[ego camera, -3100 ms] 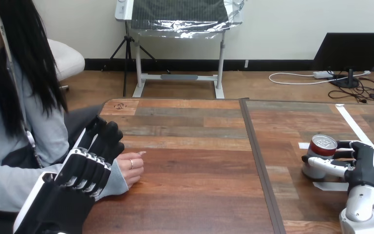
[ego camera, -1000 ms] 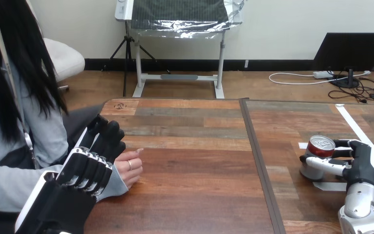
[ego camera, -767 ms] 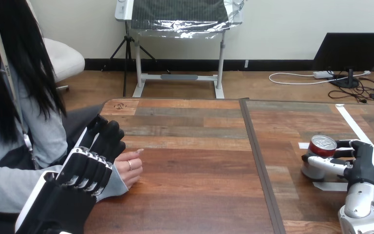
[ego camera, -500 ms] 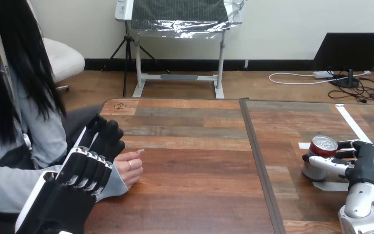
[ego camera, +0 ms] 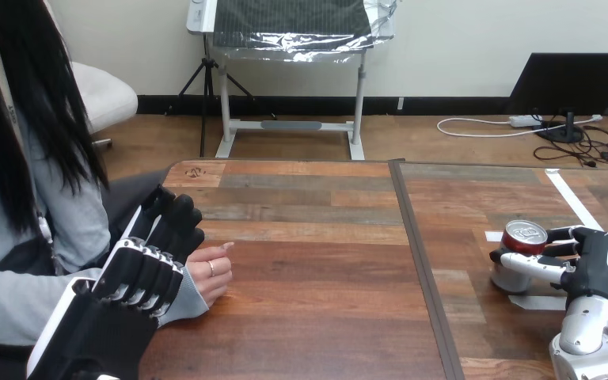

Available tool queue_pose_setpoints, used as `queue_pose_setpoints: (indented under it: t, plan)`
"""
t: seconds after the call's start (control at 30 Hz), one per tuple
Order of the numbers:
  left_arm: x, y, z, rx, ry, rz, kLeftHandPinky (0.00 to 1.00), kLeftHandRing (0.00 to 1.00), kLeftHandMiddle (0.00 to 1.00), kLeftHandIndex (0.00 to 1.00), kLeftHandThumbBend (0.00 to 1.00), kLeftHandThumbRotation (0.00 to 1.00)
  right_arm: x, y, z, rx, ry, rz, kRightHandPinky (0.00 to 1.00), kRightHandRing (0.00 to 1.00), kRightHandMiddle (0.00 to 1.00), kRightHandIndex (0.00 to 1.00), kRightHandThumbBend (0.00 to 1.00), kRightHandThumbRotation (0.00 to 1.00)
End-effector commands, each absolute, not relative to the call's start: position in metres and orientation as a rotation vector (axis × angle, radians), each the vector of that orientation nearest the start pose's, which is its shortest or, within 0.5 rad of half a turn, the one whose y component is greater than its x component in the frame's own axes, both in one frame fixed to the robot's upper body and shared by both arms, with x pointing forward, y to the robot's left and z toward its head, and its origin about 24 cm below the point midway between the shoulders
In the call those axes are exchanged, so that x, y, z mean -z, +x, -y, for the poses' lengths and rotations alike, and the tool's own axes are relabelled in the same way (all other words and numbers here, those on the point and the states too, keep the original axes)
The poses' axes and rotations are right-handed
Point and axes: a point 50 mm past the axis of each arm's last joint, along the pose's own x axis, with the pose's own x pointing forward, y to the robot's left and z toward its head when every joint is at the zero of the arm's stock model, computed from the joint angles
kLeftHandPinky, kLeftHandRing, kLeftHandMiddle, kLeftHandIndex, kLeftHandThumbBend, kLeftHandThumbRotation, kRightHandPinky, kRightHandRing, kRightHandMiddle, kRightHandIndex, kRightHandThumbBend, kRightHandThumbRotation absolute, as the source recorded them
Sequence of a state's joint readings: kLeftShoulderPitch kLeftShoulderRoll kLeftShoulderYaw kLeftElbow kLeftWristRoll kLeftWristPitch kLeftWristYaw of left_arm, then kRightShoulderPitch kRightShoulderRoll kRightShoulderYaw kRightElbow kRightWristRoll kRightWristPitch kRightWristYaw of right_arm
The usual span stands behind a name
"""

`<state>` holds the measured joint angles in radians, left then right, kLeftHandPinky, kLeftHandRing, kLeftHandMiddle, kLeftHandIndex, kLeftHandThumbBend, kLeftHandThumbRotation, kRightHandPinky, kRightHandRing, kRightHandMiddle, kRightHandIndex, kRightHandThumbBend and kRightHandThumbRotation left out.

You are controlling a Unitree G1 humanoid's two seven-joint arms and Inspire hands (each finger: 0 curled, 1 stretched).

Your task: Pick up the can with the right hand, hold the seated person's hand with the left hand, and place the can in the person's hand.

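In the head view, the can [ego camera: 520,237] stood upright at the right of the counter [ego camera: 317,301], beside white tape strips [ego camera: 574,202]. The right hand [ego camera: 594,269] had its fingers [ego camera: 560,234] and thumb curled round it, hiding much of its side. At near left, the left hand [ego camera: 138,273] was held open beside the person's hand [ego camera: 210,273], not gripping it.

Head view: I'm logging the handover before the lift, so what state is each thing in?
can: upright on the table, at its right side, gripped.
right hand: fingers and thumb curled round the can.
person's hand: resting on the table at its left side, loosely curled, holding nothing.
left hand: held open beside the person's hand, not gripping it.
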<state>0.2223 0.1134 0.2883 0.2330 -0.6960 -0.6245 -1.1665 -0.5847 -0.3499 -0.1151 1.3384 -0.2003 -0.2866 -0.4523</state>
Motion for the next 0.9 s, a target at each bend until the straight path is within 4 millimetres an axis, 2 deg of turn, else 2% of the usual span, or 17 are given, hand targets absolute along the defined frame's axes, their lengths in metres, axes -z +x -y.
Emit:
queue_pose_setpoints:
  t: [0.0, 0.4, 0.87]
  plan:
    - [-0.0357, 0.1765, -0.2242, 0.538, -0.140, 0.544, 1.00, 1.00, 1.00, 1.00, 1.00, 0.39, -0.0206, 0.3290, 0.2727, 0.545, -0.488, -0.193, 0.38, 0.42, 0.47, 0.47, 0.87, 0.00]
    - [-0.0370, 0.1783, -0.2224, 0.533, -0.121, 0.548, 1.00, 1.00, 1.00, 1.00, 1.00, 0.40, -0.0224, 0.3298, 0.2706, 0.539, -0.483, -0.166, 0.34, 0.39, 0.46, 0.47, 0.87, 0.00]
    - [-0.0370, 0.1807, -0.2210, 0.493, -0.058, 0.536, 1.00, 1.00, 1.00, 1.00, 1.00, 0.40, -0.0270, 0.3333, 0.2629, 0.497, -0.477, -0.107, 0.37, 0.42, 0.47, 0.48, 0.85, 0.00]
